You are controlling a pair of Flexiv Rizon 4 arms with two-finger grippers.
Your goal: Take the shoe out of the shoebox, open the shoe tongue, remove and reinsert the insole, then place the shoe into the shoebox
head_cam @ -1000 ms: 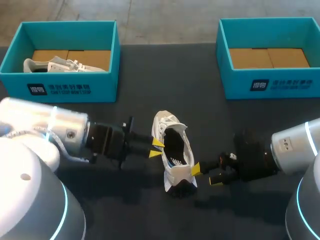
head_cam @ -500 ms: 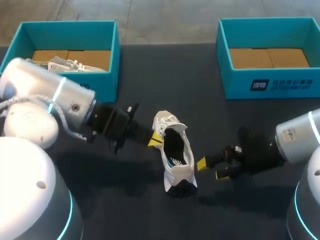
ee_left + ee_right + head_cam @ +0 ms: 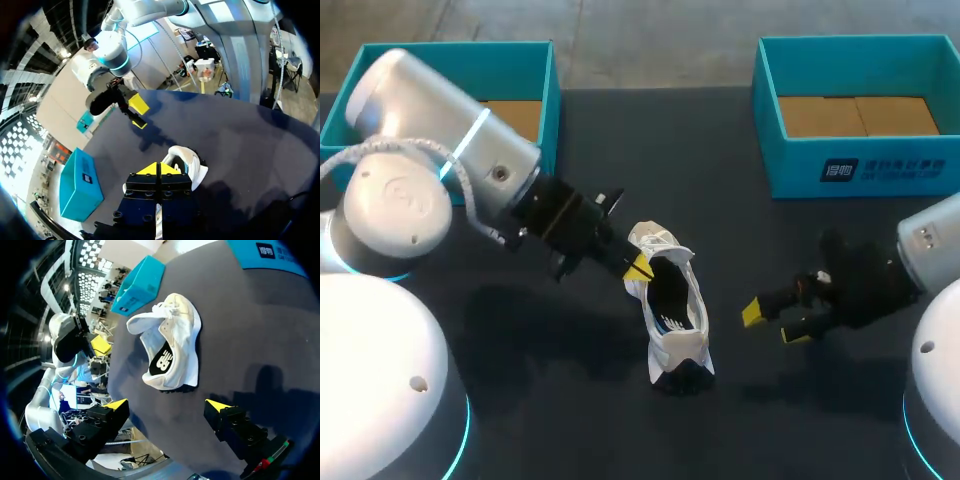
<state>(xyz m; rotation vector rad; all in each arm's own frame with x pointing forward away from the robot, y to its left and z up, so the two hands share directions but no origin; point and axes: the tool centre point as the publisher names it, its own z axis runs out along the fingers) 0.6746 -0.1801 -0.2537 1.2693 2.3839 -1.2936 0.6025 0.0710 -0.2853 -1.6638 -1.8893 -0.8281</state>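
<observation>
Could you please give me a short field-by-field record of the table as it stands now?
shoe: white, opening up, on the table, outside both boxes
insole: dark, inside the shoe
left hand: shut, in the air above the shoe, not touching it
right hand: open, beside the shoe, not touching it
left box: teal, partly hidden by the left arm
right box: teal, no shoe inside
</observation>
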